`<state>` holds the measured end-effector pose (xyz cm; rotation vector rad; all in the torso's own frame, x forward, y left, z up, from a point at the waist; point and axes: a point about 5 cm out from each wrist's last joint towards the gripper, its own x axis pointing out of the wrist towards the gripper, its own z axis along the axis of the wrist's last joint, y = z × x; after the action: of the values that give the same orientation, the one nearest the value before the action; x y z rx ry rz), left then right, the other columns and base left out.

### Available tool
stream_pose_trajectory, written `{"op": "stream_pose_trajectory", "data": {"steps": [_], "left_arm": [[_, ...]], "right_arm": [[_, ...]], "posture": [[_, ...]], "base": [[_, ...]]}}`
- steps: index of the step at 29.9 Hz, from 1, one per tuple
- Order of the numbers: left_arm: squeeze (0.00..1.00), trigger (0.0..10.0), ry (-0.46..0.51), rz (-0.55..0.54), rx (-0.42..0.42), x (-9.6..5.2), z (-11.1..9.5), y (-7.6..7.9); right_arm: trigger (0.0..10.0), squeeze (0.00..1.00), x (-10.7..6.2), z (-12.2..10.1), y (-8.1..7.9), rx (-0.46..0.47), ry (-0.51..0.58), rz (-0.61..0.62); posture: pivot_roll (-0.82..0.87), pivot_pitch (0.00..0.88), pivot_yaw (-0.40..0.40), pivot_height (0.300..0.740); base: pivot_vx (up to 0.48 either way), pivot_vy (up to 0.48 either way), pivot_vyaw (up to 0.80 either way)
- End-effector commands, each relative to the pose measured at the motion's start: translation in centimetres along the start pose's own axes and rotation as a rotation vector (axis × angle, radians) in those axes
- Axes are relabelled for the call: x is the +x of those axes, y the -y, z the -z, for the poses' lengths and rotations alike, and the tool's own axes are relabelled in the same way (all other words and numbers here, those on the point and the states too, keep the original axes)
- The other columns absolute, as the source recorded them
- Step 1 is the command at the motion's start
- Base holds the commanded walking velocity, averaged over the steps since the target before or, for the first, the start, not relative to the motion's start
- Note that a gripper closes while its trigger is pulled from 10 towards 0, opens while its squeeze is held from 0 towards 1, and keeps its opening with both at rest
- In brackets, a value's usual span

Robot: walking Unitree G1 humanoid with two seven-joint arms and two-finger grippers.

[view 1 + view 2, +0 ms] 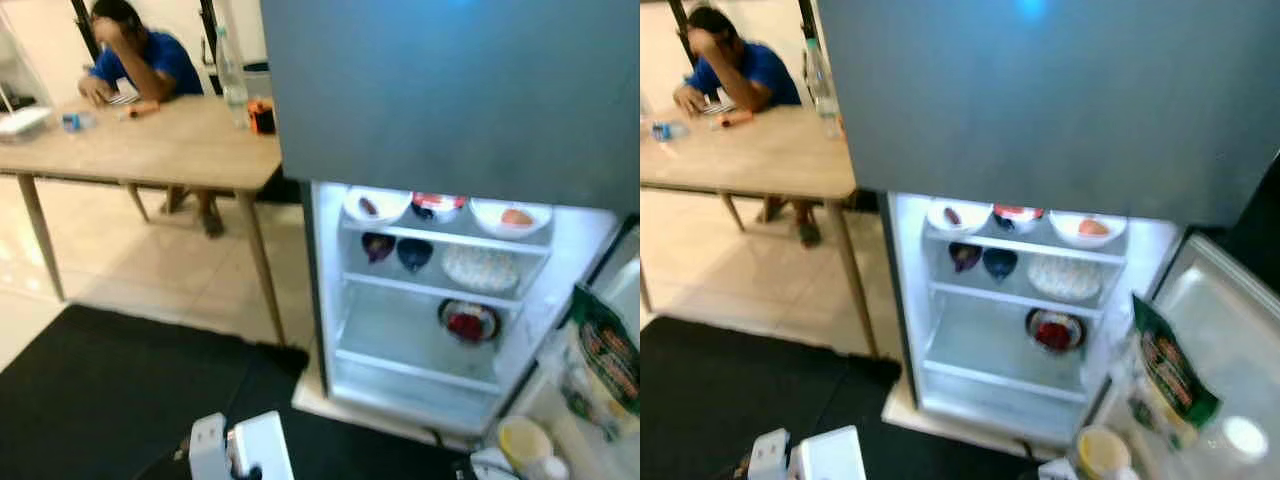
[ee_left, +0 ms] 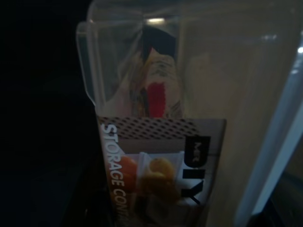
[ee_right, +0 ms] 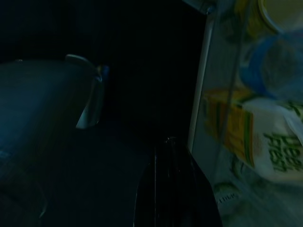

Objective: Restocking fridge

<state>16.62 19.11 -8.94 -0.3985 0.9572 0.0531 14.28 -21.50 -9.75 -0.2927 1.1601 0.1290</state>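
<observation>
The fridge (image 1: 400, 340) stands open and lit in front of me, under a grey upper door (image 1: 450, 90). Its top shelf carries two white bowls (image 1: 375, 205) with something red between them; below are two dark bowls (image 1: 414, 253), a covered plate (image 1: 480, 268) and a bowl of something red (image 1: 468, 322). The lowest shelf is bare. A clear storage container (image 2: 156, 118) with a printed label sits right against the left wrist camera, my left gripper shut on it. My right gripper (image 3: 163, 189), dark and shut with nothing in it, hangs beside the door shelf.
The fridge door (image 1: 1230, 330) swings out to the right and holds a green packet (image 1: 1170, 365) and a yellow-lidded jar (image 1: 523, 440). A wooden table (image 1: 150, 145) with a bottle (image 1: 230, 70) stands left, a person (image 1: 135, 55) seated behind it. A black mat (image 1: 100, 390) covers the floor.
</observation>
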Motion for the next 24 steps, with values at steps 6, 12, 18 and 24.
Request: {"op": "stream_pose_trajectory", "data": {"steps": [6, 12, 18, 24], "left_arm": [[0.00, 10.0, 0.011, -0.008, 0.001, -0.03, -0.29, -0.18], [0.00, 10.0, 0.012, 0.000, -0.005, -0.01, -0.32, -0.12], [0.00, 10.0, 0.018, 0.018, -0.012, 0.00, -0.49, -0.04], [0.00, 10.0, 0.021, 0.030, -0.002, 0.02, -0.60, 0.05]], "right_arm": [[10.0, 0.00, 0.05, -0.07, -0.40, -0.001, 0.001, -0.009], [10.0, 0.00, 0.05, -0.08, -0.40, -0.005, 0.001, -0.009], [10.0, 0.00, 0.05, -0.04, -0.43, -0.009, 0.000, -0.010], [10.0, 0.00, 0.06, 0.00, -0.56, -0.013, -0.001, -0.013]], "posture": [[-0.07, 0.000, 0.011, 0.740], [-0.07, 0.000, 0.011, 0.740], [-0.07, 0.000, 0.010, 0.740], [-0.07, 0.000, 0.011, 0.740]], "base": [[0.000, 0.000, 0.00], [0.000, 0.000, 0.00], [0.000, 0.000, 0.00], [0.257, 0.000, 0.00]]}}
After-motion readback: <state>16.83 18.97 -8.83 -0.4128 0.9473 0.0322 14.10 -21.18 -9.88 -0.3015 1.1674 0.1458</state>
